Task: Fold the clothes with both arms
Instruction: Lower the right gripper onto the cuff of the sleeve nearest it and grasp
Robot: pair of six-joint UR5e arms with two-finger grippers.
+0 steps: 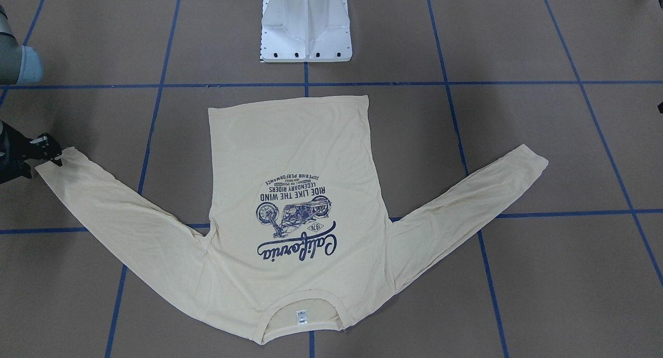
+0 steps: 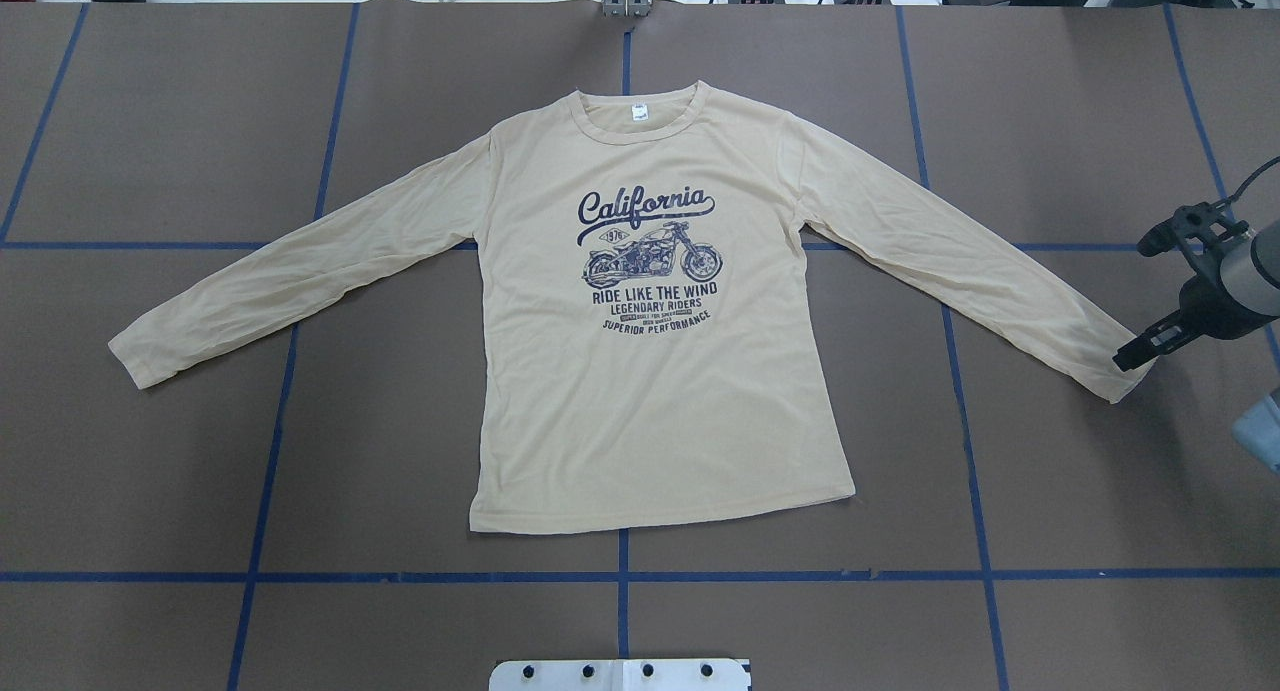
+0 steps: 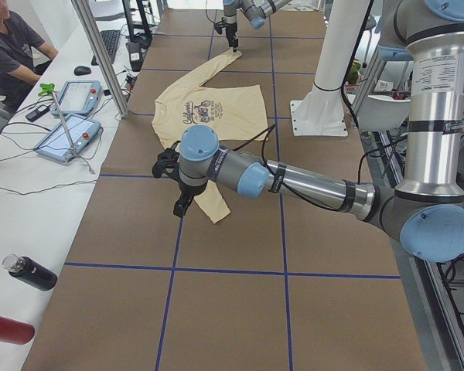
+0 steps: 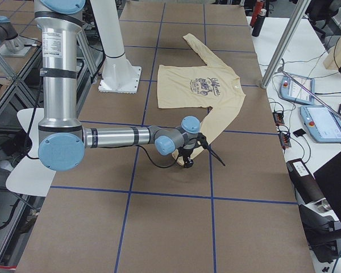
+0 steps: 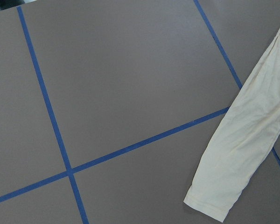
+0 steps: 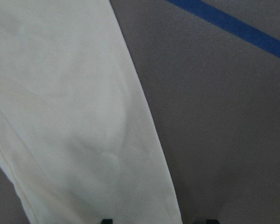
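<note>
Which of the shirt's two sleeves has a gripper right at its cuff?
The sleeve on the robot's right: the right gripper sits open at its cuff. The opposite sleeve's cuff lies with no gripper beside it in the overhead view.

The desk (image 2: 150,451) is a broad brown surface marked into large rectangles by blue tape lines (image 2: 800,575). A pale cream-yellow long-sleeved T-shirt (image 2: 650,401) lies flat on it, print side up, with its collar away from the robot. Both sleeves are spread out to the sides and slant back toward the robot. A white pedestal base (image 1: 305,31) stands near the hem without touching it.
</note>
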